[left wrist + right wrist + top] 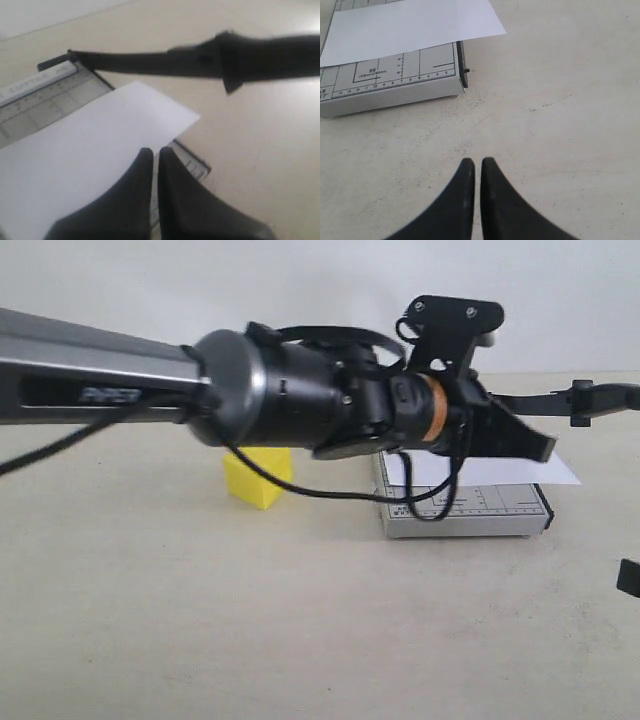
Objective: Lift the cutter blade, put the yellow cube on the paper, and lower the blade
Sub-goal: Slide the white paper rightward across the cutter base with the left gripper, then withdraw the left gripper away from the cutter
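The cutter blade (575, 400) stands raised off the grey board (465, 512); in the left wrist view the thin black arm (145, 62) runs out to its thick handle (272, 56). The white paper (505, 471) lies flat across the board and overhangs its right side. My left gripper (545, 448) hovers shut and empty just above the paper (90, 150), with its fingertips (145, 156) near the sheet's edge. The yellow cube (258, 478) rests on the table left of the board, partly hidden by the left arm. My right gripper (476, 162) is shut and empty over bare table, short of the board's corner (395, 85).
The beige tabletop (300, 620) surrounds the board. The bulky left arm (280, 390) stretches across the exterior view above the cube. A black piece of the right arm (628, 578) shows at the right edge.
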